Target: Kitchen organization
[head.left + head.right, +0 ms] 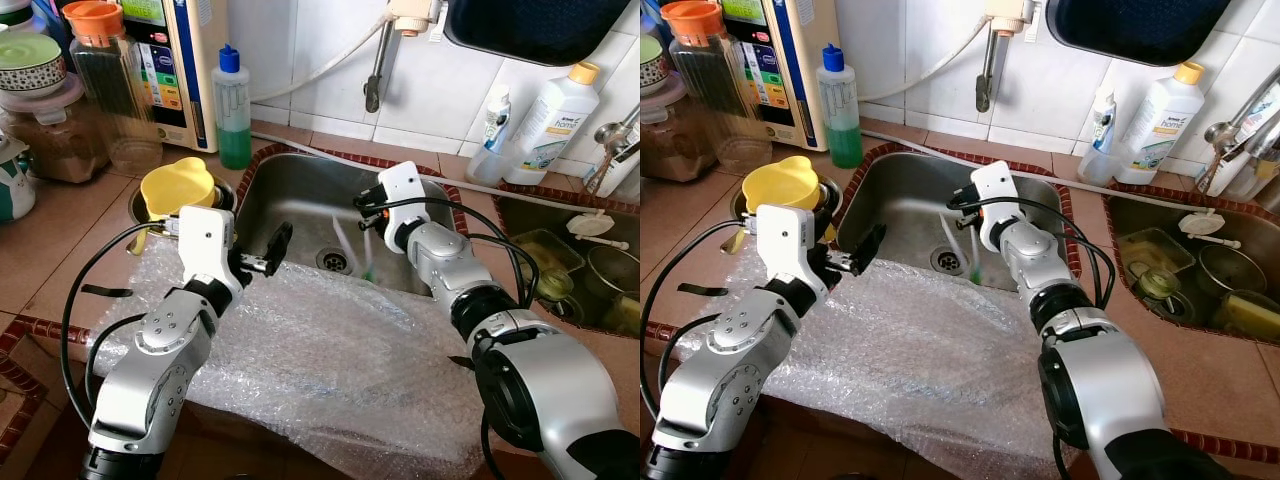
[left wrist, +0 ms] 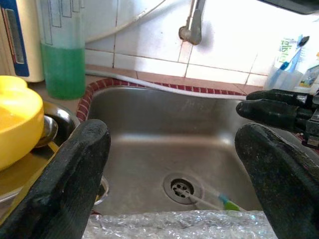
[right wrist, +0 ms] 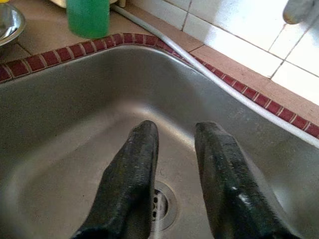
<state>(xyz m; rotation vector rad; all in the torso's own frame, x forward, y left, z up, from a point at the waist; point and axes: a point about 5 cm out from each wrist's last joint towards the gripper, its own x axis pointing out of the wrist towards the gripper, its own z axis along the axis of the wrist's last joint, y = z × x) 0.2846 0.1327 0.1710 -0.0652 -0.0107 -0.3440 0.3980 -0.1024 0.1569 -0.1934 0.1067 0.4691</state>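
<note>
Toothbrush [image 1: 362, 262] in sink [image 1: 300, 205]; "Home" label on white bottle [image 1: 548, 125].

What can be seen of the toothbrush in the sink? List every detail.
The toothbrush is still moving in the stainless steel sink, beside the drain. Its slim handle looks like plastic, whitish and translucent along most of its length, with a green end pointing toward the near wall. The right gripper hovers above it, fingers slightly apart, not touching it. Its bristles cannot be made out.
</note>
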